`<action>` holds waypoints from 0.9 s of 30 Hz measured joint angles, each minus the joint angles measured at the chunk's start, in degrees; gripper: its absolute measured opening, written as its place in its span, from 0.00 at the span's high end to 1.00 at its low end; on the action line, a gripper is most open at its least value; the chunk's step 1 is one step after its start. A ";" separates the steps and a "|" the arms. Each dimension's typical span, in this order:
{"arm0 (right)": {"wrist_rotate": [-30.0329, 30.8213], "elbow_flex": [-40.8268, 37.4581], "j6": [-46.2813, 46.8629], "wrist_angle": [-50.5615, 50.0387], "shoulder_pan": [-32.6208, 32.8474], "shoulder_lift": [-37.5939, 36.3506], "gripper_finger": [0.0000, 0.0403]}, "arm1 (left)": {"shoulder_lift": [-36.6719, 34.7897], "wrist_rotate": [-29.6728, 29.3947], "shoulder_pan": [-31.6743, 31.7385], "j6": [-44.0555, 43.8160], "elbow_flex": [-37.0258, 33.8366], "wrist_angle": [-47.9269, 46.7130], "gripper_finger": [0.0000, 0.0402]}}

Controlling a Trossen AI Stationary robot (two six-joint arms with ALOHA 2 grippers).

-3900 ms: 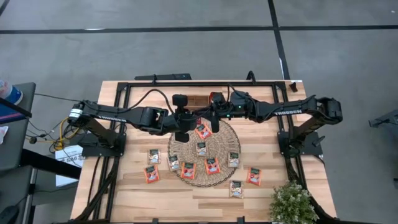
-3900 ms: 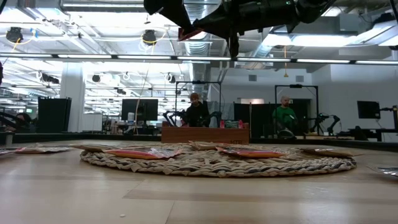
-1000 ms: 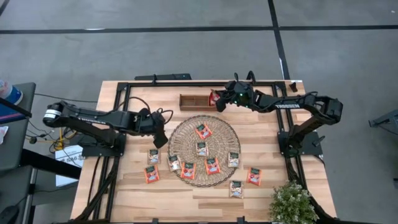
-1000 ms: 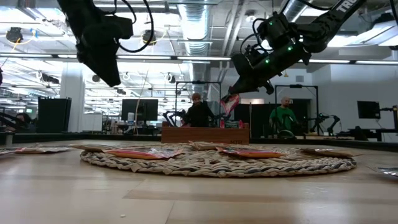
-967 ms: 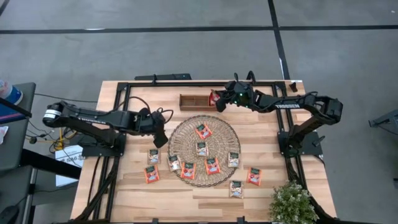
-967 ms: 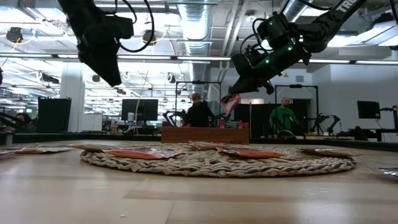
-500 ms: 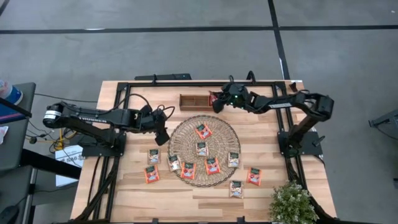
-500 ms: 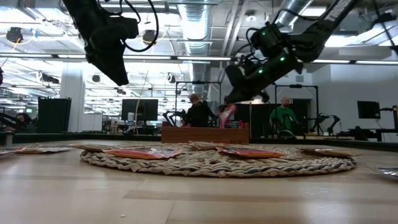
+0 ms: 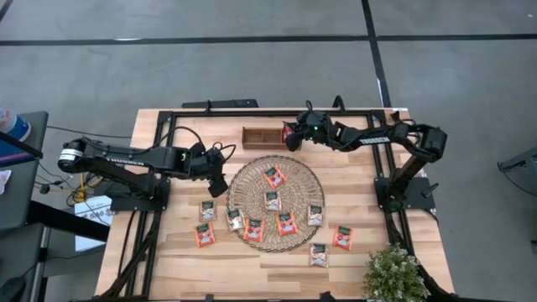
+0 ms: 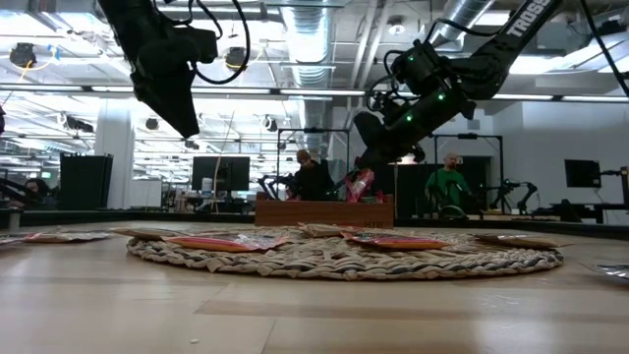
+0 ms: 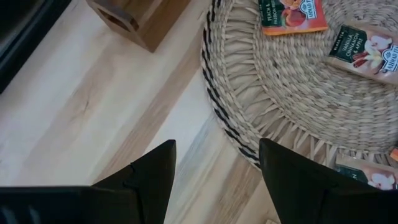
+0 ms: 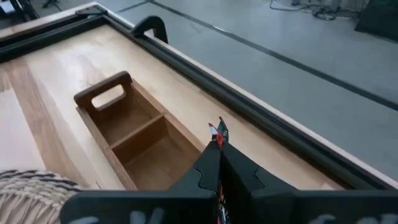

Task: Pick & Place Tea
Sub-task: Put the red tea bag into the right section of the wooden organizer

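My right gripper [image 9: 290, 135] is shut on a red tea sachet [image 10: 361, 184] over the right end of the brown wooden tray [image 9: 264, 134] at the table's far side. My left gripper [image 9: 220, 183] is open and empty, in the air beside the left edge of the round woven mat [image 9: 275, 203]. In the left wrist view its fingers [image 11: 155, 177] stand over bare table beside the mat's rim [image 11: 236, 134]. Several sachets lie flat on the mat, among them an orange one [image 9: 273, 176] and a pale one [image 9: 272, 200]. Others lie flat on the table, such as one left of the mat [image 9: 207, 210]. My right gripper pinches the red sachet between its two fingers; a thin edge of it [image 12: 218, 132] sticks out past the fingertips in the right wrist view. The fingers slant down toward the table's left. The sachet hangs below them, its lower end [image 10: 358, 195] at the tray's top edge; whether it touches, I cannot tell.
The tray's compartments [image 12: 134, 134] look empty in the right wrist view. More sachets lie on the table right of the mat [image 9: 342, 237] and near its front [image 9: 319, 254]. A potted plant [image 9: 394, 275] stands at the near right corner. People stand in the room behind the table.
My right gripper has gone down and toward the table's far side, over the tray's right end, with the red sachet still in its fingers; the sachet now hangs just above the tray. My left gripper has moved left to beside the mat and opened.
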 joint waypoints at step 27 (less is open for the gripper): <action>-0.15 0.00 0.02 -1.30 1.86 3.23 1.00 | 0.00 1.30 0.00 -0.02 0.00 2.53 0.45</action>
